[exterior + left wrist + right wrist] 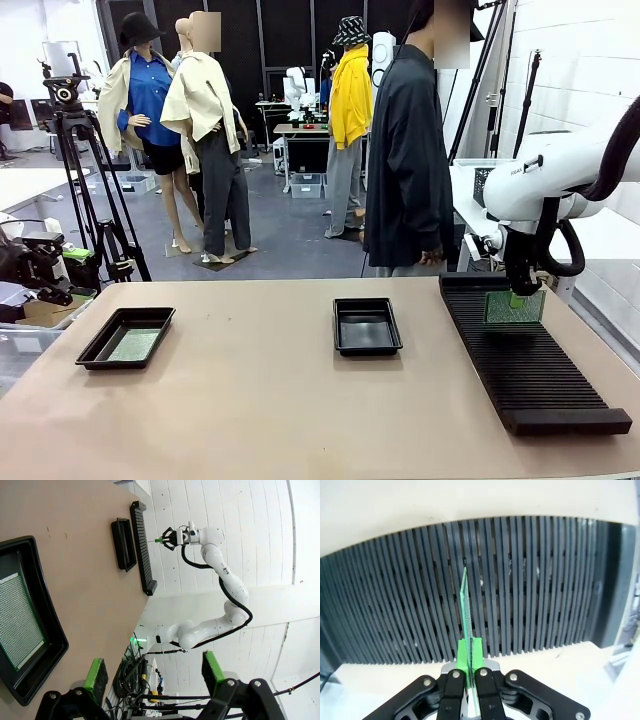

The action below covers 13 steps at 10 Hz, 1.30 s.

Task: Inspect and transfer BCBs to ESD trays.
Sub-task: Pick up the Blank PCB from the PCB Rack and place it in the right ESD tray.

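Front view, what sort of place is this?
Probably a robotics lab: a white robot arm at a tan table, a camera on a black tripod, and a long black ribbed rack.

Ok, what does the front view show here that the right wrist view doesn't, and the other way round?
Front view: two shallow black plastic trays with flared rims. The left tray holds a flat green circuit board, and the middle tray has nothing in it. A person in a dark coat stands at the far side.
Right wrist view: the held thin green board is seen edge-on, pinched between the green pads and lined up with the slots.
Both: the right gripper, shut on that board, at the long black ribbed rack.
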Available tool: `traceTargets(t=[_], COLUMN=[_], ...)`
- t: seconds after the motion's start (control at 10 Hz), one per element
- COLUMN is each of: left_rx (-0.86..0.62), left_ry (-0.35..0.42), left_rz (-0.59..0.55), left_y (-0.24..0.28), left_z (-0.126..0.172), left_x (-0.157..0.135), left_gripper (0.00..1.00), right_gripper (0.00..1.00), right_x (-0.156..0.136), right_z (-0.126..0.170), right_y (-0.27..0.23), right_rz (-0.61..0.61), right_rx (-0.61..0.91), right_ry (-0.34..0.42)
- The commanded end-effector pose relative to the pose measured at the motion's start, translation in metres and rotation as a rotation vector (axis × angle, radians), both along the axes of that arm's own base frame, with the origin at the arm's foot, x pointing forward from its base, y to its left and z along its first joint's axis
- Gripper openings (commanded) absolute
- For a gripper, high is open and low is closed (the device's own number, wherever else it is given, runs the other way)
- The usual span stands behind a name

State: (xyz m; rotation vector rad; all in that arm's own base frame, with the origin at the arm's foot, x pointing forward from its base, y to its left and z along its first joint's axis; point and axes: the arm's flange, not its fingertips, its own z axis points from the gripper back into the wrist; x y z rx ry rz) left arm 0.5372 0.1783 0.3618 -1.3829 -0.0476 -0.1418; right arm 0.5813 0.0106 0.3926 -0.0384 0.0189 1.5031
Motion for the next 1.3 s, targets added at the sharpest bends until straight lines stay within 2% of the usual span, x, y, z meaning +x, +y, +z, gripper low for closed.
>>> traceTargets(t=[0.0, 0.4, 0.6, 0.8, 1.0, 1.2], left_rx=[0.01, 0.01, 0.01, 0.01, 0.01, 0.01], left_ry=[-0.002, -0.002, -0.002, -0.002, -0.002, -0.002], left_rz=[-0.004, -0.004, -0.004, -0.004, -0.004, -0.004], left_y=[-0.001, -0.001, -0.001, -0.001, -0.001, -0.001], left_z=[0.001, 0.001, 0.001, 0.001, 0.001, 0.001], left_x=[-0.001, -0.001, -0.001, -0.001, -0.001, -0.001], left_gripper=[1.0, 1.0, 1.0, 1.0, 1.0, 1.0], right_gripper=[0.0, 0.0, 0.0, 0.0, 0.0, 0.0], right_x=[-0.011, -0.023, -0.019, -0.02, -0.031, -0.038], right_z=[0.01, 0.028, 0.033, 0.038, 0.046, 0.052], right_y=[0.007, 0.014, 0.02, 0.03, 0.051, 0.071], right_rz=[-0.01, -0.025, -0.043, -0.228, -0.464, -0.71], right_rx=[-0.048, -0.058, -0.041, 0.027, 0.103, 0.148], right_ry=[0.0, -0.019, -0.004, 0.051, 0.004, -0.078])
